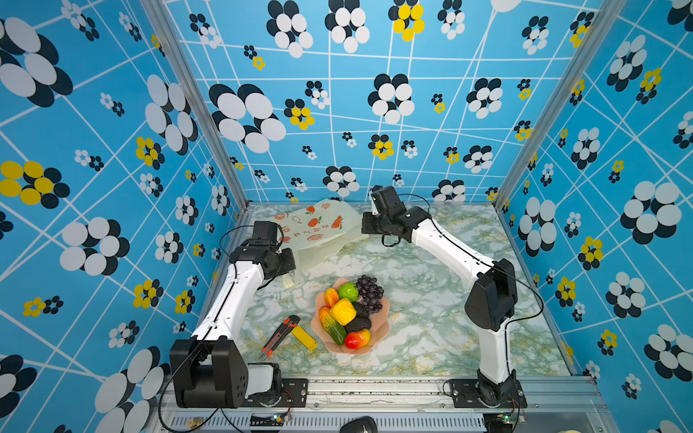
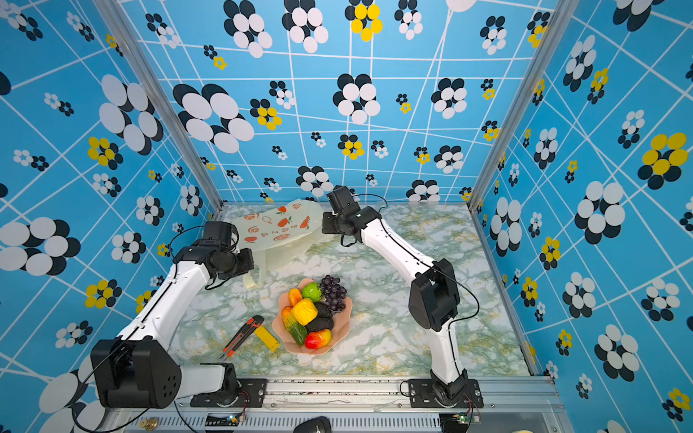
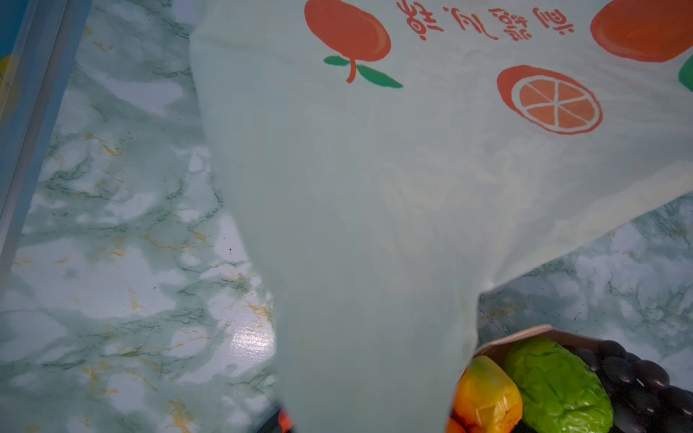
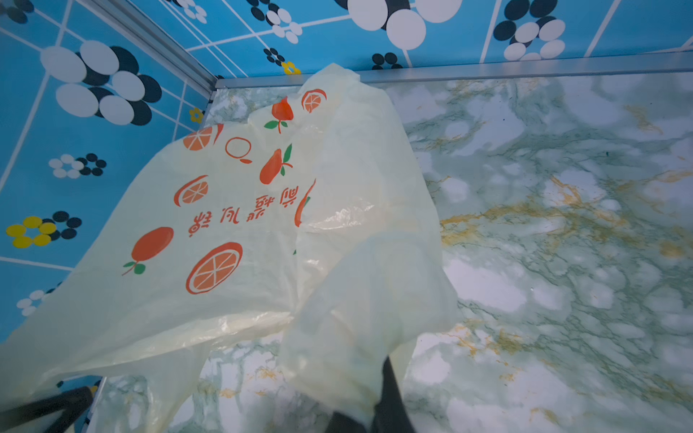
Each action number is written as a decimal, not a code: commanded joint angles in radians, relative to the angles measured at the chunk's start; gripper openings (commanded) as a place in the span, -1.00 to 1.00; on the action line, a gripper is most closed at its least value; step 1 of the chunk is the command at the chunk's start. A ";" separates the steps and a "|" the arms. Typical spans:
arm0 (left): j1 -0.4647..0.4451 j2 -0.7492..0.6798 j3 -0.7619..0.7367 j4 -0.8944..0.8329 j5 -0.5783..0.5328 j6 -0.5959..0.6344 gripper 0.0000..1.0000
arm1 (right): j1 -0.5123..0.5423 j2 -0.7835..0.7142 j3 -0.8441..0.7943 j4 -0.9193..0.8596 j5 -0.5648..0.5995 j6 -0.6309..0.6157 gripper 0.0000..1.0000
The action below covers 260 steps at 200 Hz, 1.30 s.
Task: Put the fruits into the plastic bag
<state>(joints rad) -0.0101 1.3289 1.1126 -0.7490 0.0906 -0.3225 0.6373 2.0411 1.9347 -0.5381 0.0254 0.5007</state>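
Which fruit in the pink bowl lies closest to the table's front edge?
The red-yellow mango, the only red-to-yellow piece, lying at the pink bowl's front rim; the rest sit farther back.

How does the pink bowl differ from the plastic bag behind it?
The pink bowl looks rigid and opaque, with a scalloped rim; the plastic bag is thin, translucent and crinkly. The bowl is piled with toy fruits; the bag shows only printed ones, none visibly inside. The bowl sits near the front of the table; the bag is at its far end and spreads wider. Both are containers.
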 commanded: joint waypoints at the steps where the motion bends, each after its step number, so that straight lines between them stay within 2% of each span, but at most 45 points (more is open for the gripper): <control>1: 0.010 -0.033 -0.007 -0.047 0.040 -0.004 -1.00 | -0.008 -0.024 -0.055 0.021 -0.041 0.058 -1.00; 20: 0.010 -0.033 -0.009 -0.059 0.055 0.001 -1.00 | -0.011 -0.046 -0.091 0.042 -0.059 0.086 -1.00; 30: 0.010 -0.034 -0.016 -0.064 0.063 0.003 -0.93 | -0.011 -0.063 -0.118 0.062 -0.067 0.102 -1.00; 77: 0.007 -0.025 -0.104 -0.045 0.094 -0.018 -0.29 | -0.006 -0.115 -0.155 0.098 -0.107 0.181 -1.00; 95: 0.000 -0.013 -0.154 -0.028 0.087 -0.034 -0.16 | -0.001 -0.124 -0.150 0.099 -0.108 0.187 -1.00; 109: -0.013 -0.004 -0.197 -0.007 0.072 -0.048 -0.15 | 0.000 -0.129 -0.149 0.094 -0.108 0.189 -1.00; 112: -0.016 -0.003 -0.206 -0.001 0.071 -0.050 -0.07 | 0.001 -0.130 -0.149 0.093 -0.108 0.190 -1.00; 119: -0.025 -0.001 -0.223 0.011 0.066 -0.058 -0.02 | 0.001 -0.133 -0.151 0.093 -0.107 0.190 -1.00; 165: -0.103 0.005 -0.288 0.051 -0.006 -0.097 0.06 | 0.001 -0.147 -0.161 0.085 -0.100 0.183 -1.00; 219: -0.210 0.040 -0.322 0.099 -0.070 -0.158 0.07 | 0.000 -0.136 -0.150 0.086 -0.104 0.190 -1.00; 249: -0.230 0.049 -0.350 0.123 -0.073 -0.185 0.02 | 0.001 -0.133 -0.145 0.086 -0.108 0.191 -1.00; 260: -0.239 0.047 -0.361 0.133 -0.074 -0.194 -0.06 | 0.001 -0.133 -0.143 0.085 -0.108 0.190 -1.00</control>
<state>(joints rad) -0.2333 1.3685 0.7792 -0.6407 0.0479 -0.4801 0.6342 1.9285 1.7821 -0.4561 -0.0666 0.6750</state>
